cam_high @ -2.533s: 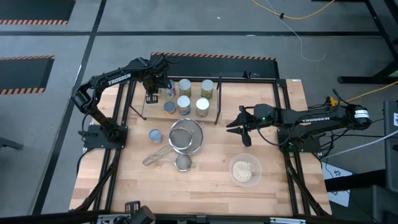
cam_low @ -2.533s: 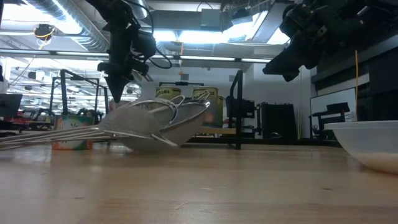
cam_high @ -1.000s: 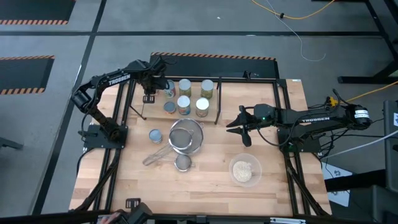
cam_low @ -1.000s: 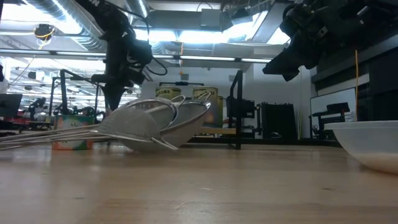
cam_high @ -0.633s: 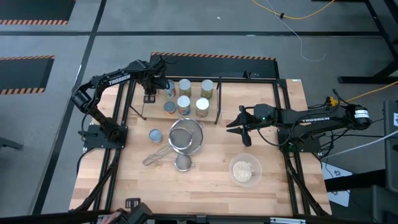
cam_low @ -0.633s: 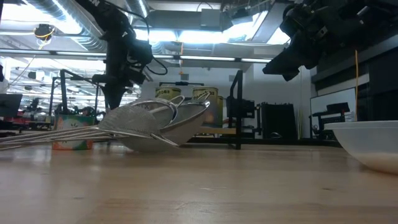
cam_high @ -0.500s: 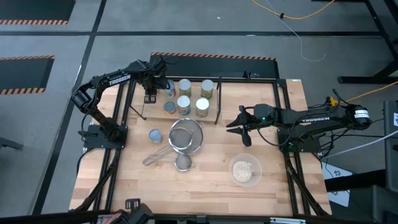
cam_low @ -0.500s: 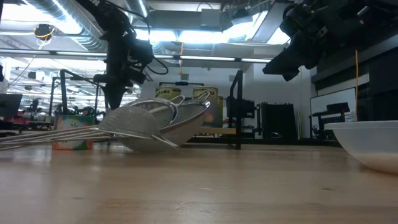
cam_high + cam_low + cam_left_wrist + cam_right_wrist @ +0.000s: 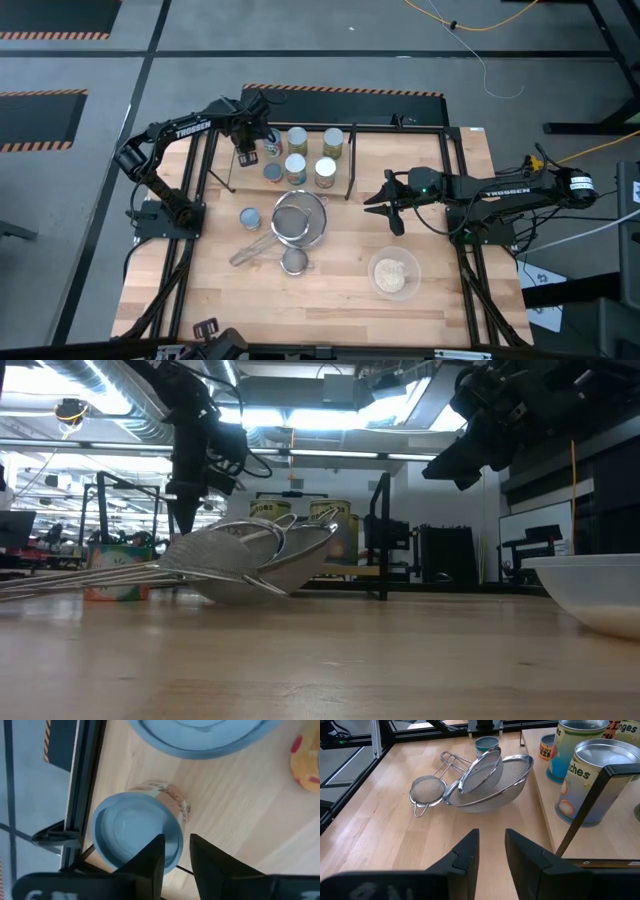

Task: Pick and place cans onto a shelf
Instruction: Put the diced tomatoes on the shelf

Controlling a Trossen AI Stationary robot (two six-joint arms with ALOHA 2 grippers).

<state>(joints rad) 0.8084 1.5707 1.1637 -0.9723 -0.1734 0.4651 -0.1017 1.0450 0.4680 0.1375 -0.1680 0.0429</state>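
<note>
A: Left gripper (image 9: 176,845) has shifted slightly at the shelf's (image 9: 351,165) left end since the earliest frame. Right arm, strainers and bowl haven't moved.

B: Left jaw state?

A: Narrow gap, nothing between the fingers. A short blue-topped can (image 9: 135,827) stands upright on the shelf's pale board just past the fingertips, well clear of the black end rod.

B: Neighbours?

A: Another blue-topped tin (image 9: 272,172) is beside it. Four taller cans (image 9: 297,139) with pale lids and printed sides stand to their right, all between the end loops. One blue-topped can (image 9: 250,217) is off the shelf on the wooden table (image 9: 450,290).

B: Clutter?

A: Two nested round mesh strainers (image 9: 298,218) and a small one (image 9: 294,262) with wire handles lie mid-table in front of the shelf. A clear bowl (image 9: 394,274) of beige stuff is nearer the right arm.

B: Right gripper (image 9: 491,837)?

A: Hovering right of the shelf, fingers slightly apart, empty.
</note>
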